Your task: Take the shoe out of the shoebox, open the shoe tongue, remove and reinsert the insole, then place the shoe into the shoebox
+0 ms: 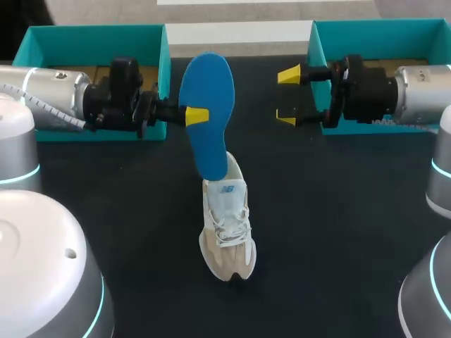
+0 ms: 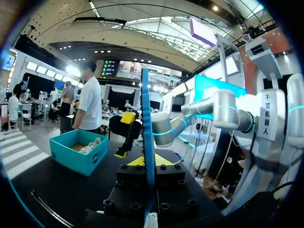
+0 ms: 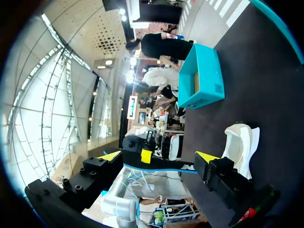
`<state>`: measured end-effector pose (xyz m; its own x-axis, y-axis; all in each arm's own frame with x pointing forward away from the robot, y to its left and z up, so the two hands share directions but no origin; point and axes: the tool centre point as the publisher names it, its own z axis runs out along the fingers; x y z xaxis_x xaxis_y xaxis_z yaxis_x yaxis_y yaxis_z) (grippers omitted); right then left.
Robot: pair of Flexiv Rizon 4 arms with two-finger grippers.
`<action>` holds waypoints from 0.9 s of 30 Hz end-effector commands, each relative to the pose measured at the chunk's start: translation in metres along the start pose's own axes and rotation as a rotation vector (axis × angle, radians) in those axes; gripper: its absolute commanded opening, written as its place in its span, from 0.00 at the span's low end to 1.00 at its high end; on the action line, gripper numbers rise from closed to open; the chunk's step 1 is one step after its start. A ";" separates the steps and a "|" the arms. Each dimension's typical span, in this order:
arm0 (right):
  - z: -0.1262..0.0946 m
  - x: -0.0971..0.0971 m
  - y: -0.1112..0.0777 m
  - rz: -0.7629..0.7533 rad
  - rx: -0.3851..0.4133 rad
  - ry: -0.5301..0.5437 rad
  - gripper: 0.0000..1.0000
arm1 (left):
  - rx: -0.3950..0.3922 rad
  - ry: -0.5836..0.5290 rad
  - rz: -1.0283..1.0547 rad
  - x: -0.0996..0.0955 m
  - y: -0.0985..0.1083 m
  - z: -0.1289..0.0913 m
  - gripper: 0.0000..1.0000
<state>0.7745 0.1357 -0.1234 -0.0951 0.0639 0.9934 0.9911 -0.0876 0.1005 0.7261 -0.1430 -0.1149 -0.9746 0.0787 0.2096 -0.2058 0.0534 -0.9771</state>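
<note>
A blue insole [image 1: 206, 98] hangs in the air, pinched at its edge by my left gripper [image 1: 197, 116], which is shut on it. Its lower end is still in the air above the opening of the white and beige shoe [image 1: 227, 229], which stands on the dark table. In the left wrist view the insole [image 2: 148, 142] stands edge-on between the yellow tips of that gripper [image 2: 148, 162]. My right gripper [image 1: 289, 96] is open to the right of the insole, holding nothing. In the right wrist view the insole [image 3: 164, 167] lies ahead of my open right gripper [image 3: 159, 156], with the shoe [image 3: 240, 145] beside it.
A teal shoebox [image 1: 99, 35] stands at the back left under my left arm, also seen as the teal shoebox [image 3: 199, 78]. A second teal shoebox [image 1: 380, 32] stands at the back right, behind my right arm, and shows as the teal shoebox [image 2: 78, 149].
</note>
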 end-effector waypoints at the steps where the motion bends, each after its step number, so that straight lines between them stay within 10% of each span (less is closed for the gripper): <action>1: 0.002 0.000 0.000 0.001 -0.002 -0.002 1.00 | 0.033 -0.006 -0.218 -0.014 -0.005 -0.004 0.00; 27: 0.002 0.000 0.000 0.001 -0.002 -0.002 1.00 | 0.038 0.173 -1.163 -0.031 0.015 -0.007 0.00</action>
<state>0.7746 0.1356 -0.1232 -0.0943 0.0638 0.9935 0.9912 -0.0873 0.0997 0.7426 -0.1331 -0.1260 -0.4353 0.0801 0.8967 -0.8954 0.0650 -0.4405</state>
